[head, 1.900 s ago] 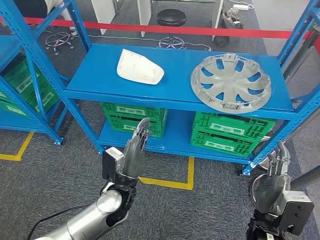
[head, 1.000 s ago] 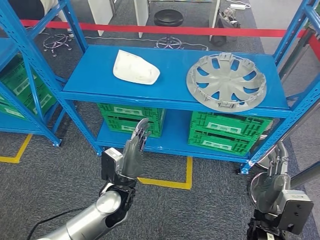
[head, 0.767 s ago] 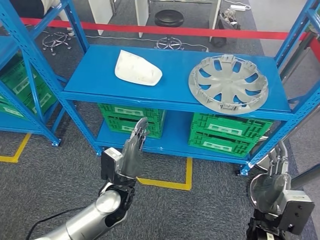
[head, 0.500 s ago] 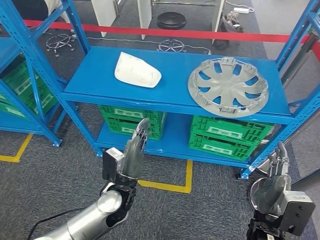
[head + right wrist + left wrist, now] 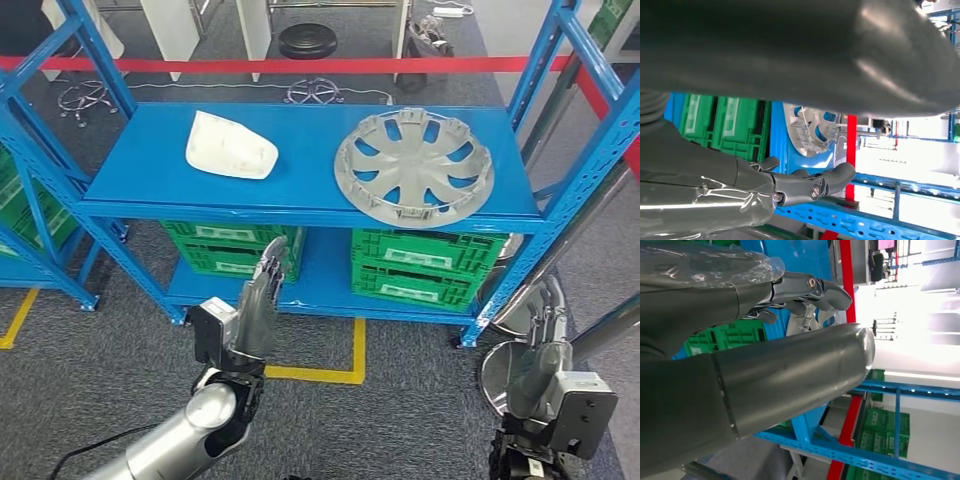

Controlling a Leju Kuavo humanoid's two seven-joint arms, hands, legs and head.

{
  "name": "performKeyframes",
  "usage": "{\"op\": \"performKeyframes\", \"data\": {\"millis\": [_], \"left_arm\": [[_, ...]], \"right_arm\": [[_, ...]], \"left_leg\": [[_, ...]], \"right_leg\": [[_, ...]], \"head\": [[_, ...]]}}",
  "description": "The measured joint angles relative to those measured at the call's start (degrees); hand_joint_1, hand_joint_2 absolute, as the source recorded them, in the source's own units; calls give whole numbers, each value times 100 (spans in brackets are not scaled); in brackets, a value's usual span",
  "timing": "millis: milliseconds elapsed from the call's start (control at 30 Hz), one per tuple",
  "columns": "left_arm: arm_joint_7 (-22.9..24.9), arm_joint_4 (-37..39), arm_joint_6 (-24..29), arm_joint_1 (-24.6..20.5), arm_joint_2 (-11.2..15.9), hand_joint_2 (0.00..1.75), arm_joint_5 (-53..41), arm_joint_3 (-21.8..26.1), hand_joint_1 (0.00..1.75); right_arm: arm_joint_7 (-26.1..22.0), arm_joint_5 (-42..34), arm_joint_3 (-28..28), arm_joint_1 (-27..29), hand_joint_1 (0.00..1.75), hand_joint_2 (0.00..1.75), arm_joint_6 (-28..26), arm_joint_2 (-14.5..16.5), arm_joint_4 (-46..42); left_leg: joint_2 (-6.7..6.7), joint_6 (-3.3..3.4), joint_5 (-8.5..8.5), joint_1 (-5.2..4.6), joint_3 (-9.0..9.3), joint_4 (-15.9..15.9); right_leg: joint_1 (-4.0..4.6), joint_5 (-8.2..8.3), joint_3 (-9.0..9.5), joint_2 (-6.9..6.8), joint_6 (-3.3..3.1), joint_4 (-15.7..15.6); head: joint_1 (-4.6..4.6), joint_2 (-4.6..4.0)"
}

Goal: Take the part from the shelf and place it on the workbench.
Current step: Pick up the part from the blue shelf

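On the blue shelf [image 5: 302, 190], the silver wheel cover [image 5: 413, 167] lies toward the right end and a white part [image 5: 230, 146] toward the left. Below the front edge, the left hand [image 5: 256, 310] and right hand [image 5: 540, 355] hold nothing, fingers extended.

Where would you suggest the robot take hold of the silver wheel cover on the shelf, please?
Probably at the near rim of the wheel cover, coming from the front. It lies flat close to the shelf edge, and its rim and spoke openings offer fingers purchase. The right hand is nearer.
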Motion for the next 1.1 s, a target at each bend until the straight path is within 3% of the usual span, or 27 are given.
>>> {"op": "performKeyframes", "data": {"millis": [67,200,233,300,333,367,400,433,467,533,567,700,767,833,867,900,933,1000,1033,1100], "left_arm": [[0,-1,5,-10,3,0,-2,0,0],[-1,-2,7,-19,4,0,-4,0,0],[-1,-2,8,-21,1,0,-2,0,0],[-1,-2,16,-18,-2,0,10,0,0],[0,-1,27,-15,-1,0,19,-1,0],[0,-1,40,-12,-1,0,30,-2,0],[0,0,51,-10,0,0,40,-3,0],[0,0,60,-8,-1,0,49,-4,0],[0,0,65,-6,-1,0,56,-4,0],[-2,-1,73,-6,2,0,62,-4,0],[-3,-2,78,-3,4,0,62,-4,0],[-4,-13,108,18,14,0,38,-7,0],[-4,-28,113,25,31,0,29,-6,0],[-4,-33,112,54,45,0,26,-6,0],[-4,-33,112,71,51,0,26,-6,0],[-4,-33,112,83,56,0,26,-5,0],[-4,-33,112,89,61,0,26,-6,0],[-4,-38,113,88,70,0,23,-5,0],[-4,-42,113,85,73,0,21,-6,0],[-4,-48,113,81,78,0,20,-6,0]], "right_arm": [[1,-1,0,0,0,0,2,0,-1],[2,0,0,-9,0,0,4,-2,-5],[8,0,-1,-16,0,0,9,-3,-7],[44,-7,-1,-22,0,0,42,-5,-4],[80,-12,0,-18,0,44,69,-7,-1],[126,-16,1,-15,0,87,95,-13,3],[182,-20,2,-16,0,131,118,-20,6],[246,-20,0,-18,0,175,143,-28,8],[319,-20,-2,-22,0,175,168,-37,9],[477,-21,-8,-35,0,175,241,-46,15],[560,-19,-11,-41,0,175,291,-52,22],[775,16,-86,-52,0,175,485,-106,41],[801,24,-138,-58,0,175,524,-126,42],[813,24,-162,-59,0,175,540,-136,52],[820,25,-167,-56,0,175,545,-138,59],[828,26,-174,-55,0,175,549,-140,64],[835,29,-183,-54,0,175,553,-141,66],[839,37,-200,-56,0,175,561,-142,66],[840,39,-207,-56,0,175,564,-142,65],[841,42,-216,-56,0,175,570,-142,65]], "left_leg": [[-4,35,94,-48,181,-405],[10,47,79,-15,300,-544],[16,63,76,7,344,-579],[25,91,49,11,384,-587],[27,95,35,10,396,-585],[27,92,19,11,411,-583],[24,83,1,13,433,-580],[20,70,-23,17,463,-575],[16,48,-53,21,498,-566],[7,-9,-104,4,527,-530],[8,-38,-116,-5,523,-515],[18,-147,-197,0,466,-394],[12,-202,-480,17,171,186],[11,-230,-783,27,-311,1030],[11,-231,-817,30,-485,1289],[10,-222,-736,30,-551,1320],[10,-202,-543,29,-485,1096],[3,-131,-82,17,-109,227],[2,-100,59,2,65,-151],[1,-61,103,-33,203,-458]], "right_leg": [[1,-29,11,14,37,-6],[3,-159,-16,-19,149,103],[5,-286,-114,-39,172,333],[-11,-617,-493,-68,208,1104],[-19,-719,-690,-74,226,1458],[-28,-716,-813,-82,241,1639],[-39,-595,-823,-91,253,1587],[-53,-377,-717,-102,260,1306],[-66,-139,-542,-115,264,884],[-66,108,-217,-127,243,206],[-59,118,-140,-122,218,55],[-55,91,-79,-87,80,-7],[-70,88,-58,-90,24,-27],[-62,73,-55,-89,-10,-28],[-58,65,-50,-83,-17,-28],[-55,56,-39,-75,-21,-28],[-53,44,-19,-64,-19,-28],[-47,7,28,-44,1,-28],[-40,-13,42,-34,22,-27],[-36,-41,49,-22,74,-36]], "head": [[11,0],[31,0],[61,0],[121,0],[135,0],[140,0],[144,0],[147,0],[151,0],[172,0],[169,0],[122,0],[87,0],[54,0],[46,0],[38,0],[28,0],[10,0],[9,0],[16,0]]}}
